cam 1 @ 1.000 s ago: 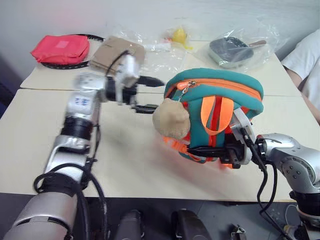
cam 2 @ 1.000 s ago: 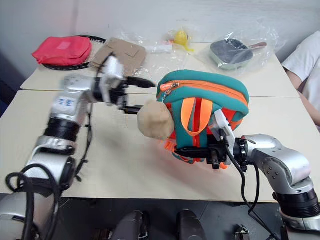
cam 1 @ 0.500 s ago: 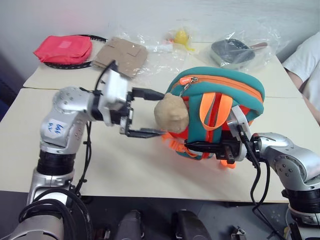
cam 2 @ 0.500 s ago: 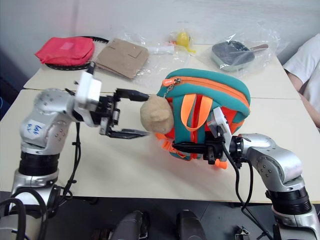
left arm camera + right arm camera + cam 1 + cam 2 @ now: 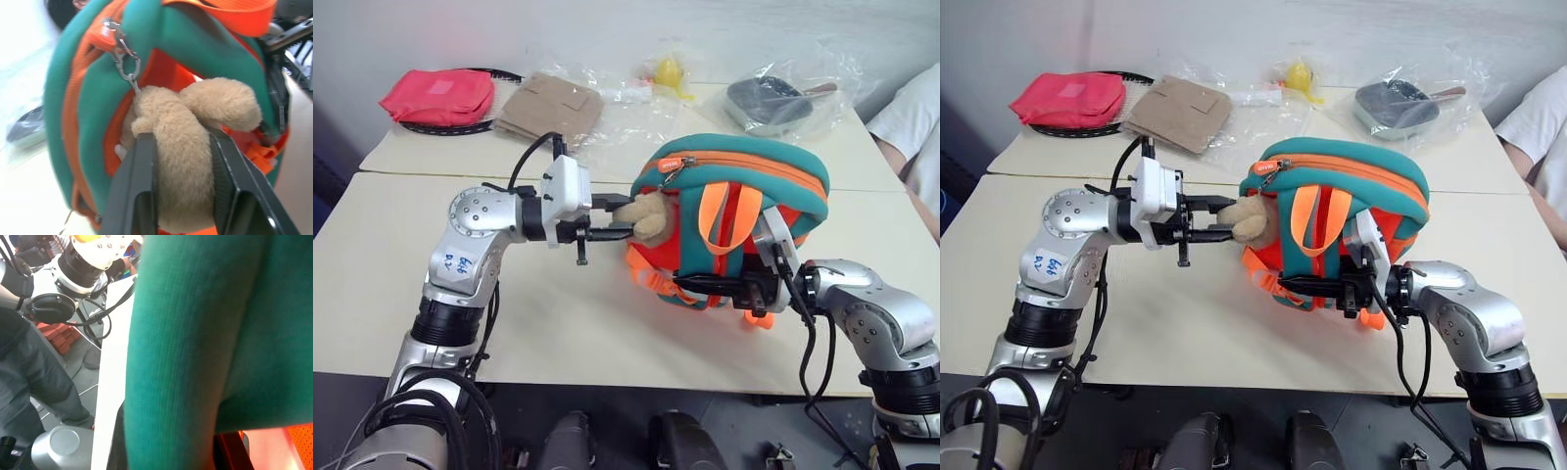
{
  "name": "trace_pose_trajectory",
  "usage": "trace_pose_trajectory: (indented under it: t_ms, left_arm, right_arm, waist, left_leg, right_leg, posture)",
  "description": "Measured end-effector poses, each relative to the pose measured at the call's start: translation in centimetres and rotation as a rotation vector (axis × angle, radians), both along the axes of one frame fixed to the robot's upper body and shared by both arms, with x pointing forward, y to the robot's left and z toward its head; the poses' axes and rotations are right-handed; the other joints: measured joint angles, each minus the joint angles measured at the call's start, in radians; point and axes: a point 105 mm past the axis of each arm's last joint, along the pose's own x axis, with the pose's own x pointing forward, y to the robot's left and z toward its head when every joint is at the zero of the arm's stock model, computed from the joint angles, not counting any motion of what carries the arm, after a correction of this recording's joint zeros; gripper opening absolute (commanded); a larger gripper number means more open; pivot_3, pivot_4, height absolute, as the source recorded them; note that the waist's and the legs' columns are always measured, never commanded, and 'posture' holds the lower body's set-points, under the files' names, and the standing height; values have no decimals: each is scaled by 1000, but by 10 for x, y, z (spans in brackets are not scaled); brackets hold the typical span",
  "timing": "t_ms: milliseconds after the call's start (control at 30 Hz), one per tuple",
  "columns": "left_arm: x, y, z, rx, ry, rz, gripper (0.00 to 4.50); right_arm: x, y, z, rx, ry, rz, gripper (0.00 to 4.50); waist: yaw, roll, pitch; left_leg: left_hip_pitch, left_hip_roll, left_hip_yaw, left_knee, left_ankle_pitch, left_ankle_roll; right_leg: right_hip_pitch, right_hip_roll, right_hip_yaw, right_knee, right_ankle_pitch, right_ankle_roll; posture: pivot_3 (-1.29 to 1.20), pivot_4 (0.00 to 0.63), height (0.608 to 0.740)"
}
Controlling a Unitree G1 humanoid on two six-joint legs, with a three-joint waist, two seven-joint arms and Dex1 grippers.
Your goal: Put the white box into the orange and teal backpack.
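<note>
Left fingers [image 5: 146, 186] pinched the plush ball [image 5: 190, 147] of the orange and teal backpack [image 5: 744, 186] at frame centre; right fingers [image 5: 705, 287] gripped its lower edge.

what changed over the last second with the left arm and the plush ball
The left gripper went from open beside the plush ball to shut on it, squeezing it between its fingers. The right gripper stays clamped low on the backpack's teal fabric, holding it upright on the table.
</note>
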Motion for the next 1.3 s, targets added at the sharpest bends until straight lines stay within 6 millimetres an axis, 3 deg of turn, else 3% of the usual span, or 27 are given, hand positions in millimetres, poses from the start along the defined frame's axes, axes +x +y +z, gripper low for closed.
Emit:
trace_pose_trajectory:
  t_ms: [100, 233, 467, 600, 767, 1000, 1167, 1300]
  left_arm:
    - [13, 13, 22, -61, 27, 58, 935]
    - [26, 47, 50, -91, 29, 181, 935]
    - [58, 71, 29, -141, 254, 278, 935]
    - [74, 72, -13, 13, 270, 361, 935]
    - [78, 29, -85, 80, 370, 320, 935]
    - [69, 32, -103, 54, 380, 317, 935]
    - [59, 54, -103, -14, 378, 390, 2305]
    - [24, 112, -108, 34, 393, 437, 3562]
  right_arm:
    - [1, -1, -1, 7, -7, -24, 0]
    - [1, -4, -1, 10, -16, -55, 0]
    - [-2, -2, 0, 18, -24, -71, 0]
    - [-3, -6, -2, 25, -13, -94, 0]
    - [-5, -7, -1, 34, -18, -108, 0]
    - [-2, -7, -1, 56, -15, -141, 0]
    - [4, -14, -3, 101, -24, -225, 1575]
    - [10, -54, -11, 22, -129, -389, 2967]
  waist:
    - [-1, 0, 0]
    - [-4, 0, 0]
    - [0, 0, 0]
    - [-1, 0, 0]
    - [2, 0, 0]
    - [1, 0, -1]
    - [-5, 0, -1]
    - [-16, 0, -1]
  left_leg:
    - [0, 0, 0, 0, 0, 0]
    - [0, 0, 1, -2, 0, -1]
    - [-2, 0, 1, 1, 0, 0]
    - [-1, 0, 2, 0, 0, 0]
    - [-3, 0, 2, 3, 0, 0]
    - [-1, 0, 1, 2, 0, 0]
    - [-1, 0, 2, 1, 0, 0]
    - [0, 0, 4, -4, 1, -1]
  right_leg:
    - [-1, 0, 0, 1, 0, 0]
    - [-2, 0, 0, 2, 0, 0]
    - [-3, 0, 0, 4, 0, 0]
    - [-3, 0, 0, 5, 0, 0]
    - [-4, -1, 0, 6, 0, 0]
    - [-4, -1, 0, 6, 0, 0]
    - [-4, 0, 1, 6, 0, 0]
    - [-6, 0, 2, 5, 0, 0]
  posture:
    - [0, 150, 740]
    - [0, 150, 740]
    - [0, 150, 740]
    - [0, 150, 740]
    - [0, 150, 740]
    - [0, 150, 740]
    - [0, 150, 740]
    - [0, 150, 740]
